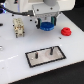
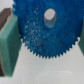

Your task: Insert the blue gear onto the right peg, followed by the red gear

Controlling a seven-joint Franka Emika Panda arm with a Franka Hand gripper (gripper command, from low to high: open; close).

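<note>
The jaws gripped the blue gear [image 1: 46,25] above the tabletop [image 1: 15,55], seemingly lifted, needing next to travel to the right peg [image 1: 50,50].

Bare table [image 1: 15,60] around plate [image 1: 45,56]; pegs [image 1: 50,50] unobstructed

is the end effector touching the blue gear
Touching. The wrist view shows the blue gear squeezed between the end effector's green fingers, rim against both pads.
</note>
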